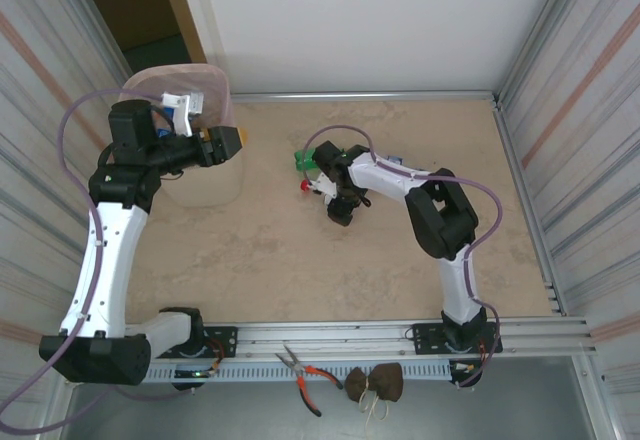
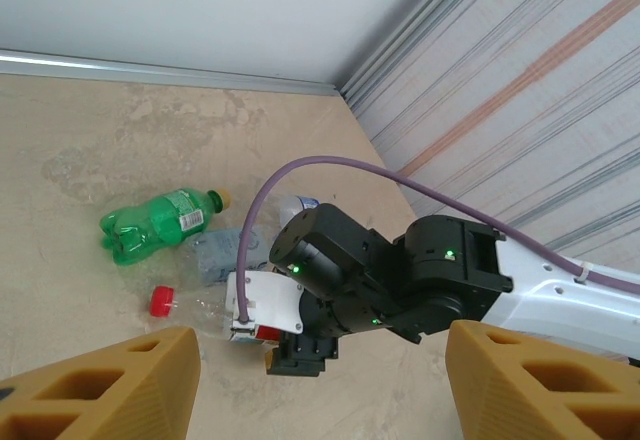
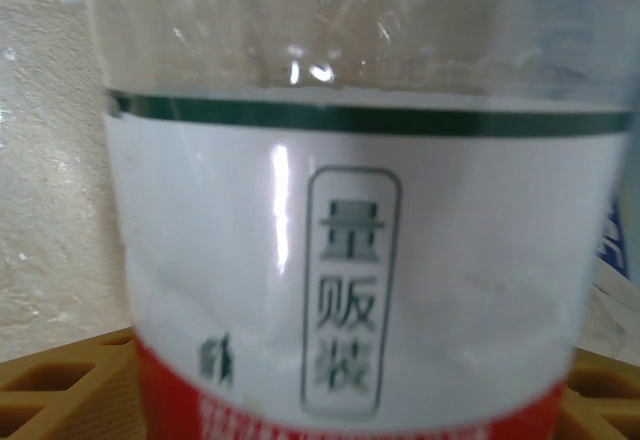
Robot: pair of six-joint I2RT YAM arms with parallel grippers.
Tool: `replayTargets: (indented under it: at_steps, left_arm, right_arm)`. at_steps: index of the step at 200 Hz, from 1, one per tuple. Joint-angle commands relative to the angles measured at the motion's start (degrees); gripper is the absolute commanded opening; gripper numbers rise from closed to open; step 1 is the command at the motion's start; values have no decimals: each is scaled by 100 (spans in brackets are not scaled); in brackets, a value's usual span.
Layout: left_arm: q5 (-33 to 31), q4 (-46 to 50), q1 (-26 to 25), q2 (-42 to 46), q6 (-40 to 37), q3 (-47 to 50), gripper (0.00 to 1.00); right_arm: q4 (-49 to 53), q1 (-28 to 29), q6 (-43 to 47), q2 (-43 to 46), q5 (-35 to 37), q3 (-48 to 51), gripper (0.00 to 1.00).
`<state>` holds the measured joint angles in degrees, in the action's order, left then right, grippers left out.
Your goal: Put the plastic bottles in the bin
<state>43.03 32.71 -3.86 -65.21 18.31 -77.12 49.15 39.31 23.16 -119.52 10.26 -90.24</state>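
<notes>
Top view: R gripper [image 1: 333, 201] is down on a clear plastic bottle w/ red cap [image 1: 307, 188]. The bottle lies on its side, long axis approx left-right, cap leftward. A green plastic bottle [image 1: 305, 158] sits just beyond, far side. The pale pink translucent bin [image 1: 205, 188] is far left, well apart; L gripper [image 1: 228, 141] is nearer it.

L wrist: orange fingers [image 2: 100, 385] spread, nothing between.

R wrist: orange pads [image 3: 60, 385] flank the bottle's white-and-red label [image 3: 350, 290], reading "量贩装"; can't tell if they're pinching.

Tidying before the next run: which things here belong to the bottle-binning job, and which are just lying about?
Job: pink bin; green bottle; red-capped clear bottle; crushed clear bottle.
Lying about: red-handled pliers; brown bundle.
</notes>
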Motion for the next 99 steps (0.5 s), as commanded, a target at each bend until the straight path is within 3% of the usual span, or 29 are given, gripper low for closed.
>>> replayTargets:
  at_steps: [1,99]
  left_arm:
    - [-23,-39,-61,-44,6,-75,66]
    - [3,-140,-124,-38,59,-101,65]
  right_arm:
    - [-36,7,-22,-83,-102,-25,72]
    - [-159,-3,-261,560,-450,291,59]
